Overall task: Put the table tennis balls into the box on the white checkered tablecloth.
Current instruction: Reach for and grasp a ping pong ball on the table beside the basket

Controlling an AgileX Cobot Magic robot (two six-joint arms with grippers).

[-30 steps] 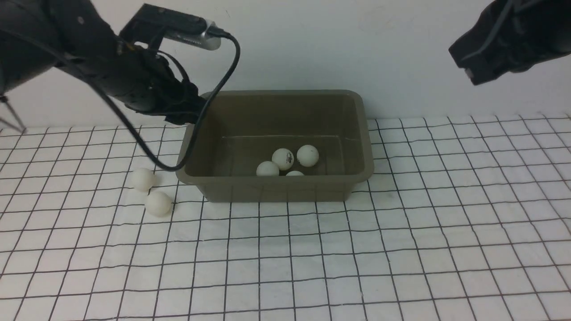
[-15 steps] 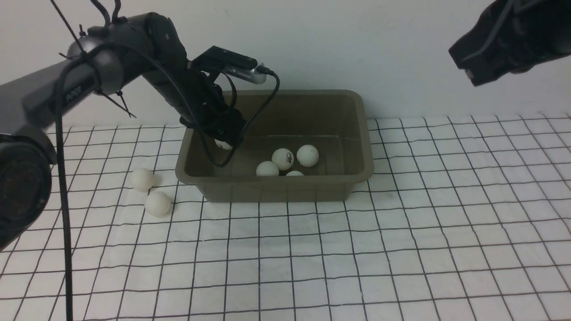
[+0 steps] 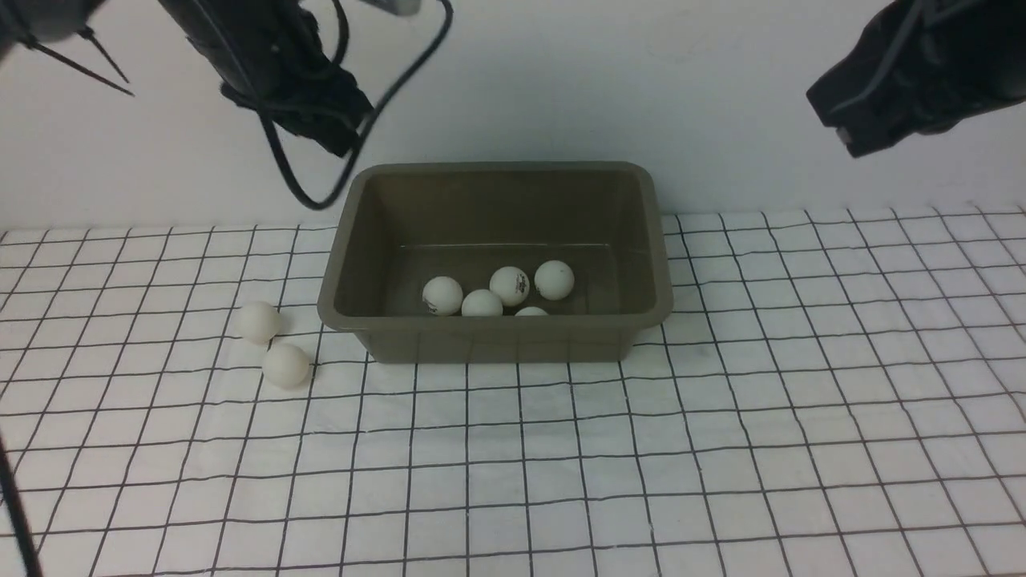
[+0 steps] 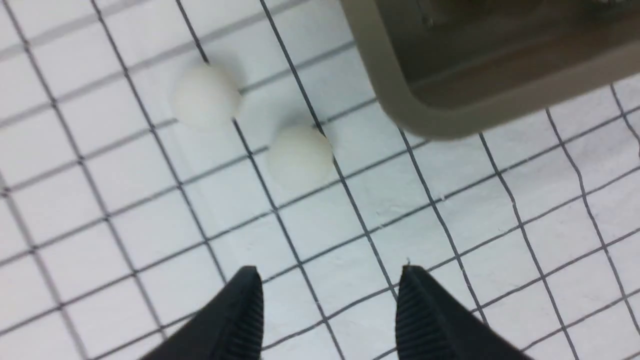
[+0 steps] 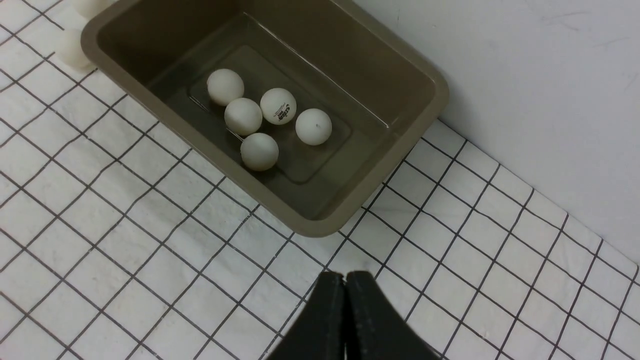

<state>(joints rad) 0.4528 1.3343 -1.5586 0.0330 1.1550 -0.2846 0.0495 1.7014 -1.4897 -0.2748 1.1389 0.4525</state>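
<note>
The olive-brown box stands on the white checkered tablecloth by the back wall. Several table tennis balls lie grouped on its floor, the leftmost beside another. Two more balls rest on the cloth left of the box. My left gripper hangs high above those two balls, open and empty. In the front view it is up left of the box. My right gripper is shut on nothing, raised at the right.
A white wall runs right behind the box. A black cable loops down from my left arm near the box's back left corner. The box corner shows beside the loose balls in the left wrist view.
My left arm has risen out of the box and swung up and left. The ball it carried now lies in the box at the left of the group. The right arm has not moved.
</note>
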